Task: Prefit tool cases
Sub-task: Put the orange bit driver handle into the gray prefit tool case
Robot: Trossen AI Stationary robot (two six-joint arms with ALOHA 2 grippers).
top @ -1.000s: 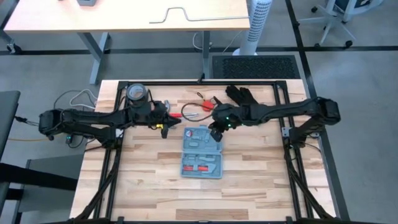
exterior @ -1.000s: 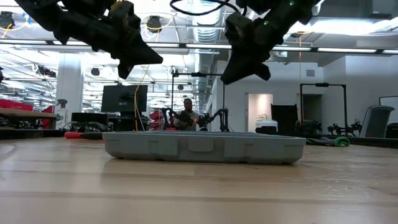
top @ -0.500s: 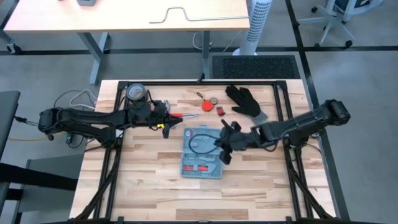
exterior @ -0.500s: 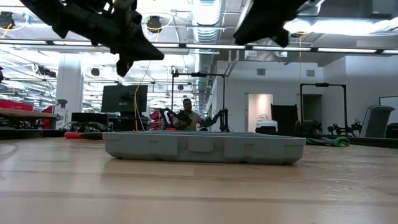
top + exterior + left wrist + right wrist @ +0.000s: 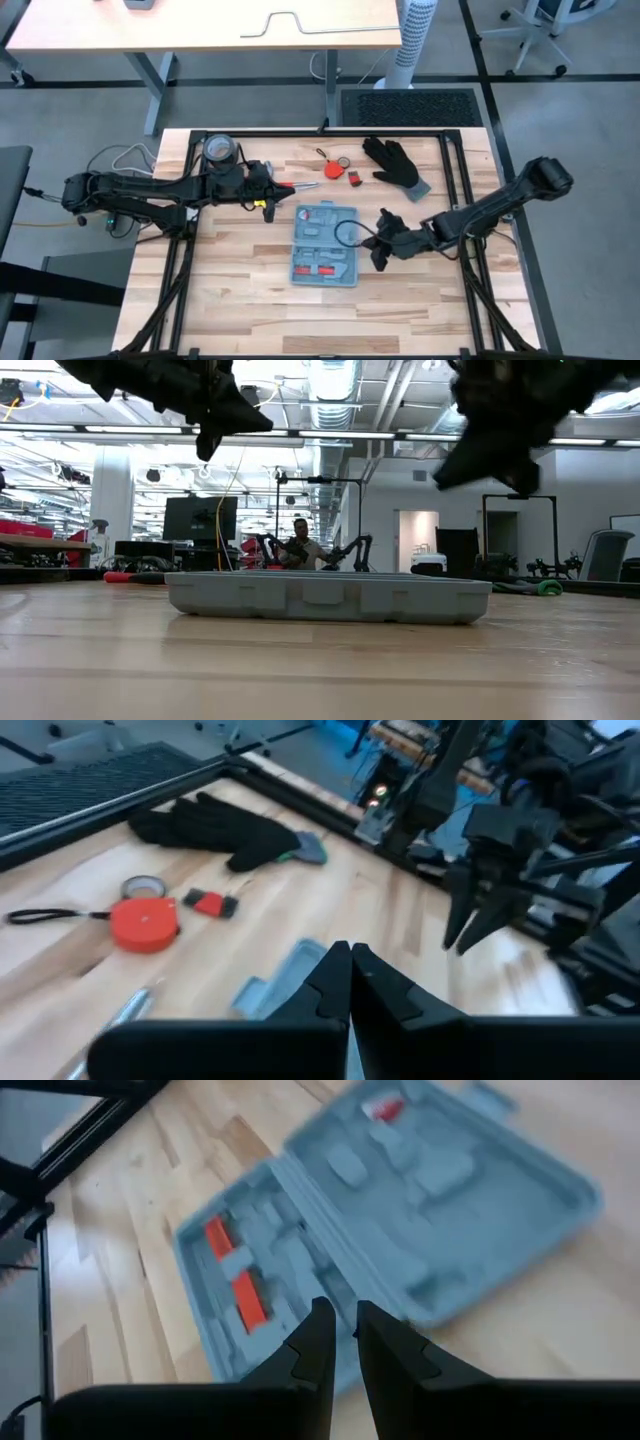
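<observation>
The right hand (image 5: pixel 381 246) hangs right of centre in the high view, over bare wood just beside the right edge of the flat, blue-grey plastic tool case with rounded corners (image 5: pixel 325 243). Its fingers (image 5: pixel 318 1342) are drawn nearly together with nothing between them. A second ago this hand was above the case's upper right corner. Half a second ago it was over the case's right side, and now it has slid off the case altogether. A thin black loop (image 5: pixel 346 233) has travelled with it and now overlaps the case's right rim. I cannot tell whether it is a cable of the arm or something carried.

The case itself has not shifted. It lies open at the middle of the wooden table (image 5: pixel 240 300), with two red pieces in its lower recesses, a small red-and-white one in its upper half and the rest looking empty.

Further up, the left hand (image 5: pixel 268 196) stays left of centre, closed on nothing, beside a red-handled metal tool (image 5: pixel 298 186).

Along the top edge a round red tape measure (image 5: pixel 333 168), a black fabric glove (image 5: pixel 395 162) and a dark tape roll (image 5: pixel 218 150) lie untouched.

The withdrawal reads as a step finished or abandoned, and most of the fitting looks undone.
</observation>
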